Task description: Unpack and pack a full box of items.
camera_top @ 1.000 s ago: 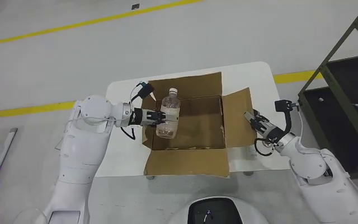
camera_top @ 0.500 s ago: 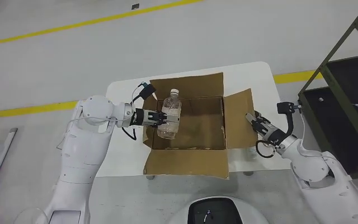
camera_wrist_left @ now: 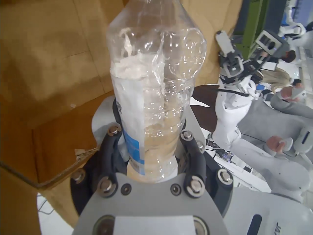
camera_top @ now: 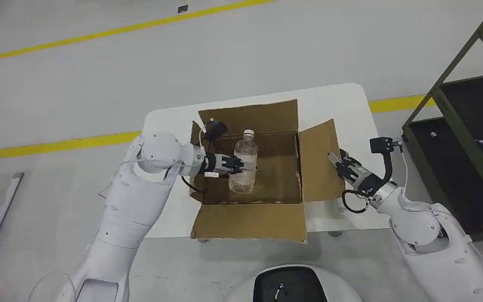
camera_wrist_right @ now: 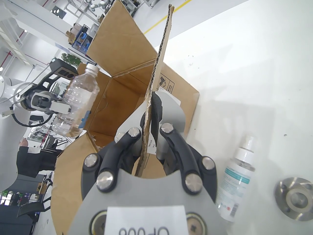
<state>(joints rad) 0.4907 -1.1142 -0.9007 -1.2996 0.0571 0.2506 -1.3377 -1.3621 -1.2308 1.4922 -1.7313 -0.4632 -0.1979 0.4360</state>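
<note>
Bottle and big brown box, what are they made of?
The bottle looks like thin clear plastic with a shiny finish. You can see straight through it, light glints off it, and its wall is crinkled and dented. The box looks like brown corrugated cardboard, dull and papery. Its flap edge shows wavy layers between flat sheets, and the rims are creased and frayed.

The bottle (camera_wrist_left: 151,74) runs off the edge at its neck in the left wrist view; its base sinks behind the left gripper (camera_wrist_left: 149,135); the flap (camera_wrist_right: 161,52) vanishes at its bottom edge inside the right gripper (camera_wrist_right: 149,114); the spray bottle (camera_wrist_right: 236,172) tucks its foot behind that gripper.
</note>
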